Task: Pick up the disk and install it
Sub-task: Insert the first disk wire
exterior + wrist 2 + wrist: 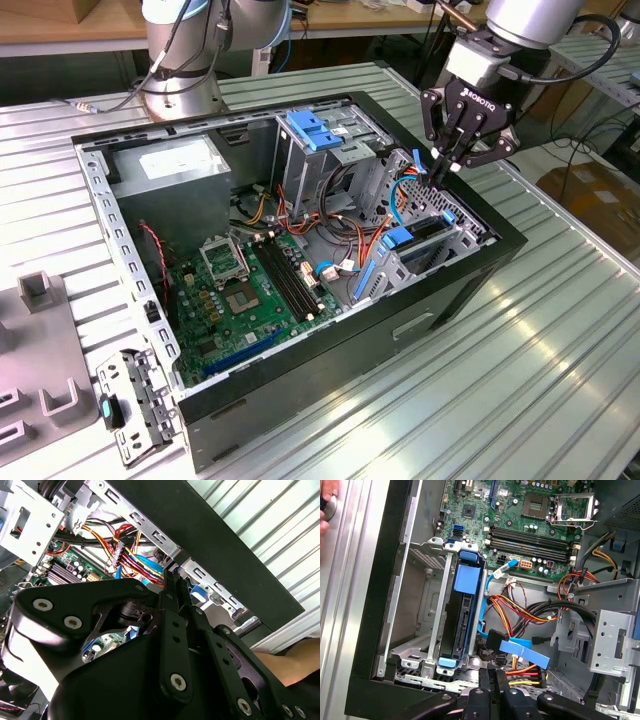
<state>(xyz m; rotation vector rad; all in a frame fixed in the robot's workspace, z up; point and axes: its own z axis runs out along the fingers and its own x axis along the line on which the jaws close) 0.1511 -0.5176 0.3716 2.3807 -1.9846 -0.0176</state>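
The disk [463, 625], a dark drive in a bright blue carrier, stands on edge in the metal drive cage [434, 630] at the front corner of the open computer case [300, 260]. In the exterior view the disk [424, 231] sits in that cage toward the exterior view's right. My gripper [438, 172] hangs just above the cage's far end, beside blue cables, with its fingers nearly closed, most likely on something thin. In both wrist views the gripper [493, 676] [172, 582] is nearly shut, its tips a short way past the disk's end and apart from it.
A flat blue cable [525, 652] and a bundle of coloured wires [530, 615] lie close to the fingertips. A lighter blue latch piece [314, 130] tops the upper bay. A person's hand [325, 505] rests on the slatted table [560, 330]. Grey fixtures [40, 350] sit at the exterior view's left.
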